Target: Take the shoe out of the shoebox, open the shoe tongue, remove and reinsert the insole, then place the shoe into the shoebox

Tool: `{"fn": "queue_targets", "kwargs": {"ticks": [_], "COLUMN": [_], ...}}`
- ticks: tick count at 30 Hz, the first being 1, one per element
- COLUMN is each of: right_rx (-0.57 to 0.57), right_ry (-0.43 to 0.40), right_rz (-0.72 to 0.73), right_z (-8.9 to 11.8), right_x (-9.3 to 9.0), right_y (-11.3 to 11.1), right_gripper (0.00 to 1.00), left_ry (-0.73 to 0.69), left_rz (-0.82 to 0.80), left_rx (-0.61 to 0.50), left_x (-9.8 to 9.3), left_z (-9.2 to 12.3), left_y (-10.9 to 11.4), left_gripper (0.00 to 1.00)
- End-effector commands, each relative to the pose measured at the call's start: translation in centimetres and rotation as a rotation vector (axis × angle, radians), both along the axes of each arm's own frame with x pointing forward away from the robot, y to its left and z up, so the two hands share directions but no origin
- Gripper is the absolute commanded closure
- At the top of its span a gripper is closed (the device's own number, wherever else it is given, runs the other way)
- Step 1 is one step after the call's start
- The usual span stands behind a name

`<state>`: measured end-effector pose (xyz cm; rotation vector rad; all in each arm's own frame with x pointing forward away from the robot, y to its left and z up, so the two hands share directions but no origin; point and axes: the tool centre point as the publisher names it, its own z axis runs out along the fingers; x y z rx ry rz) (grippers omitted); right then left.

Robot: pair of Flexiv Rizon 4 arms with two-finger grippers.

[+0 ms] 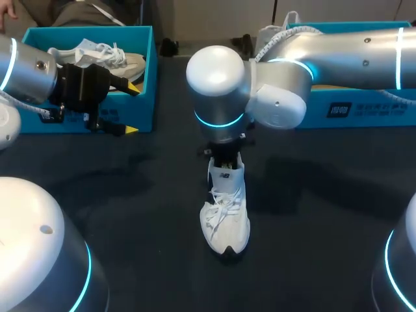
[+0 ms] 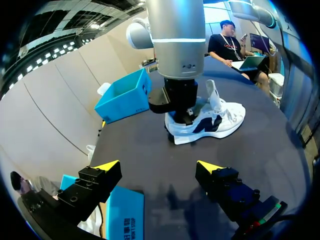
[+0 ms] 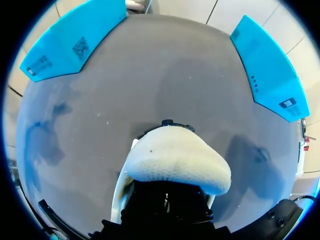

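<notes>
A white lace-up shoe point(image 1: 226, 221) stands upright on the dark table's middle, toe toward the front edge. Its tongue point(image 1: 226, 174) is raised and rises on the toe side of my right gripper. My right gripper point(image 1: 224, 155) points straight down into the shoe's heel opening point(image 2: 182, 114); its fingertips are hidden inside, so I cannot tell what is between them. Far off at the left, my left gripper point(image 1: 132, 110) hangs open and empty point(image 2: 159, 167) beside a blue shoebox point(image 1: 148, 71).
The left blue shoebox holds a second white shoe point(image 1: 110, 58). Another blue shoebox point(image 1: 364, 107) stands at the back right, behind my right arm. Bare dark table lies on both sides of the shoe and in front of it.
</notes>
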<state>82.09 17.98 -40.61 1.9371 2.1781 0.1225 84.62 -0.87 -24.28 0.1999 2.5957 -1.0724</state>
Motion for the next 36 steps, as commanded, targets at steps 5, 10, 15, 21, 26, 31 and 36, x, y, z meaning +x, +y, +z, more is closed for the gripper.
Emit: {"fn": "queue_targets", "kwargs": {"ticks": [5,10,15,21,26,31,36], "right_rx": [-0.030,-0.030,-0.041,-0.020,0.019,0.060,0.085], "right_ry": [0.090,0.140,0.204,0.326,0.414,0.445,0.462], "right_rz": [-0.041,-0.050,-0.059,-0.111,-0.129,-0.158,-0.154], "right_z": [1.5,3.3,4.8,5.7,5.9,5.7,5.8], "right_x": [-1.1,-2.3,-3.8,-6.1,-7.6,-8.1,-8.1], "right_y": [0.5,0.8,0.6,0.0,0.1,0.4,0.6], "right_gripper": [1.00,1.00,1.00,1.00,1.00,0.79,0.00], "left_ry": [0.001,0.001,0.001,0.001,0.001,0.001,0.001], "left_rz": [0.000,0.000,0.000,0.000,0.000,0.000,0.000], "left_rx": [0.002,0.002,0.002,0.002,0.002,0.002,0.002], "left_x": [0.0,0.0,0.0,0.0,0.0,0.0,0.0], "left_z": [0.0,0.0,0.0,0.0,0.0,0.0,0.0], "left_y": [0.0,0.0,0.0,0.0,0.0,0.0,0.0], "left_gripper": [0.00,0.00,0.00,0.00,0.00,0.00,0.00]}}
